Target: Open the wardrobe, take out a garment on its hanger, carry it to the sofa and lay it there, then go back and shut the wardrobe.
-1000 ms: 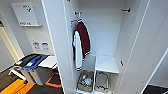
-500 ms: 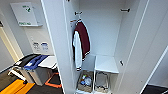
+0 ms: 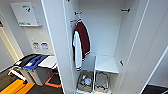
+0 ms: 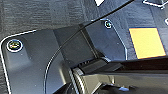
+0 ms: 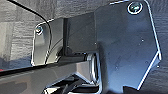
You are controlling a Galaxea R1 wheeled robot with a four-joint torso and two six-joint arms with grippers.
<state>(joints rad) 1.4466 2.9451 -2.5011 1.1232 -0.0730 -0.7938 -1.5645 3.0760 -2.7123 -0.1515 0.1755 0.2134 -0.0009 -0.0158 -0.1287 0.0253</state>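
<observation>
Open wardrobe (image 3: 105, 37), floor baskets (image 3: 85, 83) (assorted contents)

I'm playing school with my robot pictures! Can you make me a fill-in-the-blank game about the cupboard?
1. The wardrobe doors are ____.
2. The jacket hanging inside is white and dark ____.
3. At the bottom of the wardrobe sit two ____, side by side.
4. The jacket hangs on the ____ side of the wardrobe, as the head view shows it.

Missing words: open; red; baskets; left
</observation>
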